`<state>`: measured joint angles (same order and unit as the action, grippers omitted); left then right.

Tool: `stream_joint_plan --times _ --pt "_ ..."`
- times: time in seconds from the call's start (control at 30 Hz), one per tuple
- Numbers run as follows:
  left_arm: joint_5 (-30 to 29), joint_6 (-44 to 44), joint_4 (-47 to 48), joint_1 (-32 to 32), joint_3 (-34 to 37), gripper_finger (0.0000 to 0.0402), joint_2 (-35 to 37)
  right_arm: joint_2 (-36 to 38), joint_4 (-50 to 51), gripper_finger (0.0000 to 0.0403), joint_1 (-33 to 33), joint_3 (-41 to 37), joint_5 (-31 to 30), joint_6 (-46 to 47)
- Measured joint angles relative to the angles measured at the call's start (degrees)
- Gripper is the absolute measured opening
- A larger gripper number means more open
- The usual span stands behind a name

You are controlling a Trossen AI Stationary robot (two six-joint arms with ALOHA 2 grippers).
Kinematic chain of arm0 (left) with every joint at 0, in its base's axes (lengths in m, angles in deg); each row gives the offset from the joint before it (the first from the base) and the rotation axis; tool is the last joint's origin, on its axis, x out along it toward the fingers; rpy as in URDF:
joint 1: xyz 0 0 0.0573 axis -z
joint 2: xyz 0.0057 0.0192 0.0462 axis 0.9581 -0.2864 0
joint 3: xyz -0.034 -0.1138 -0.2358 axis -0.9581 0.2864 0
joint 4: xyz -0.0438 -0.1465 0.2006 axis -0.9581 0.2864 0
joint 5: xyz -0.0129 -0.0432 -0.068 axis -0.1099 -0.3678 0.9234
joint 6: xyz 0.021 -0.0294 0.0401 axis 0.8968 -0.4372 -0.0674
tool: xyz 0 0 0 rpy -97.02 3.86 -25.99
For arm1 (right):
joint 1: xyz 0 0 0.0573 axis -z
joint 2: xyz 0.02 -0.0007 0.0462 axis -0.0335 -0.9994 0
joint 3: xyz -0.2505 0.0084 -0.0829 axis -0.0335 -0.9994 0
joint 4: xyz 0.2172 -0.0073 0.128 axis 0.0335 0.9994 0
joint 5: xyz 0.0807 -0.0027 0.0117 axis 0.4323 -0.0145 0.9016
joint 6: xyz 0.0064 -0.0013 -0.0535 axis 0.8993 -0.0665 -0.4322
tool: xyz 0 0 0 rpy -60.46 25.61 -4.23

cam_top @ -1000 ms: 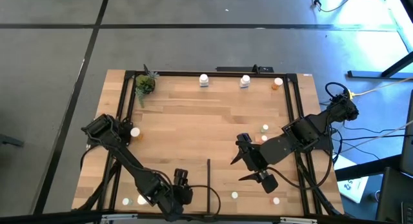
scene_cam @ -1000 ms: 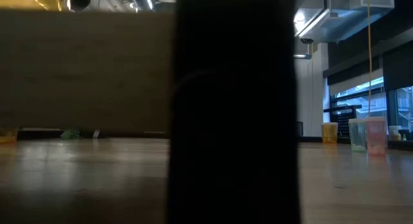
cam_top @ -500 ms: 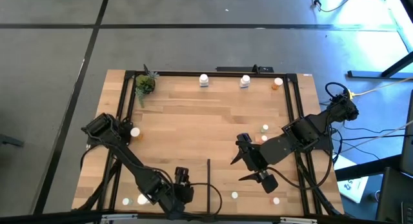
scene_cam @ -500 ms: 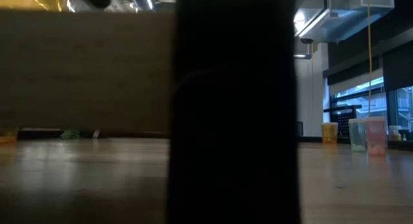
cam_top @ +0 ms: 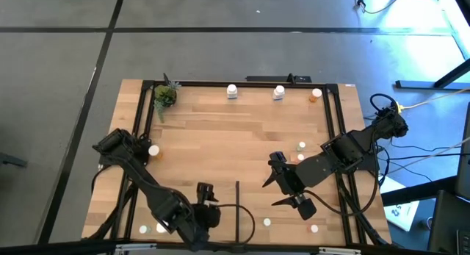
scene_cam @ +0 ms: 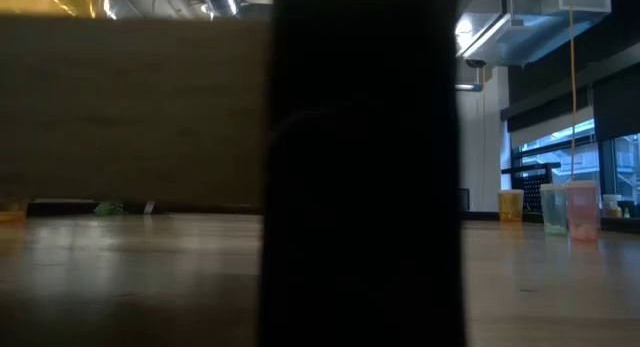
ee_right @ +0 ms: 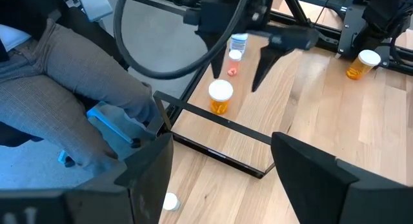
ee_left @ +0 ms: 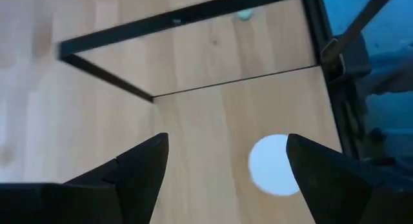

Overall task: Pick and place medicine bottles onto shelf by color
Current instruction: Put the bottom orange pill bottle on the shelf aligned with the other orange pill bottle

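Note:
The shelf (cam_top: pixel 220 130) is a light-wood surface in a black frame, with a thin divider strip (cam_top: pixel 237 203) near its front edge. My left gripper (cam_top: pixel 205 192) (ee_left: pixel 226 146) hangs open at the front, left of the strip, above an orange medicine bottle with a white cap (ee_right: pixel 220 98) (ee_left: pixel 274 164) that stands upright on the wood. My right gripper (cam_top: pixel 270 180) (ee_right: pixel 219 143) waits open in the air right of the strip. Other medicine bottles stand along the far edge (cam_top: pixel 232 91) (cam_top: pixel 279 92) (cam_top: pixel 316 95) and at the right (cam_top: pixel 301 146).
A small potted plant (cam_top: pixel 165 97) sits in the far left corner. More bottles stand at the front left (cam_top: pixel 160 228), front right (cam_top: pixel 267 222) (cam_top: pixel 314 228) and by the left arm's base (cam_top: pixel 153 150). A seated person's legs (ee_right: pixel 77 62) show beyond the front edge. A dark post (scene_cam: pixel 360 167) blocks the low view.
My left gripper has risen straight up from the bottle below it, leaving the top of the low view; the bottle stays standing on the wood.

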<state>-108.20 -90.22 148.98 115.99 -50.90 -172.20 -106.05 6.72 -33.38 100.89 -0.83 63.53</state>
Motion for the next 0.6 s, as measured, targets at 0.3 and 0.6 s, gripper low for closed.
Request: stream_joint_plan --times 0.3,0.6 --pt "0.76 -4.1 7.55 -5.63 -1.33 0.0314 4.38 0.0 0.0 0.0264 -0.02 -0.01 0.0 0.01" --pt "0.59 -2.39 13.48 -14.27 -1.29 0.0314 11.65 0.0 0.0 0.0264 -0.02 0.0 0.0 0.08"
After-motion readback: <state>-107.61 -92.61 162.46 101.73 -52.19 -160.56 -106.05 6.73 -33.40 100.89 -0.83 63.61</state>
